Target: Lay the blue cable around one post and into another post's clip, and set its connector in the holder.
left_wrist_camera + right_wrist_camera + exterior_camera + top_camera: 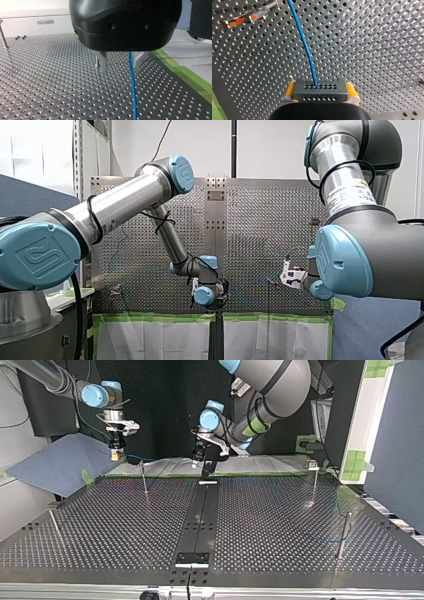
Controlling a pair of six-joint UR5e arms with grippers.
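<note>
Clenched on grey rectangular perforated connector block [320, 90] with right gripper [320, 94]; thin blue cable [304, 45] out of block's top. Released at left gripper [119, 62], straddling cable.

Perforated metal table [374, 50] gleams; blue cable [304, 47] looks smooth, glossy plastic.
</note>
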